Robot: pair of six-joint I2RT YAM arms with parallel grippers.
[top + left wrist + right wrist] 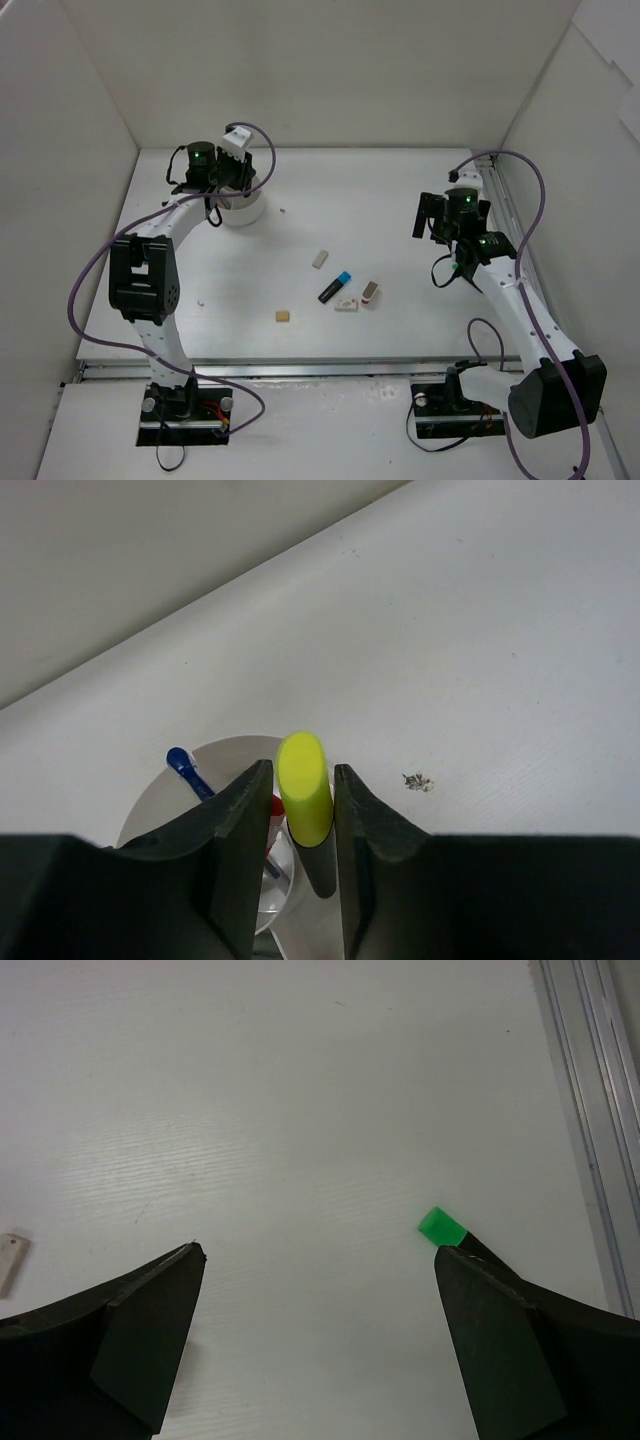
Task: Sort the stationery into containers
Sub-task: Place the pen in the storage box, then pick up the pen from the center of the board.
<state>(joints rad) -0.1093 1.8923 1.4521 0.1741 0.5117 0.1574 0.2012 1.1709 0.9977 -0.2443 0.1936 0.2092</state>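
The fingers point(240, 830) of the left gripper point(302, 770) closely flank a yellow-capped marker point(305, 805) that stands upright over the white pot point(225, 755). I cannot tell whether they pinch it or merely bracket it. The marker looks light, stiff and smooth, and is best taken across its barrel. The right gripper point(320, 1252) hangs spread wide above the table point(300, 1080), holding nothing.

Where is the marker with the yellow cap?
In the left wrist view, the yellow-capped marker stands between the fingers of the left gripper, over the white pot, beside a blue pen.
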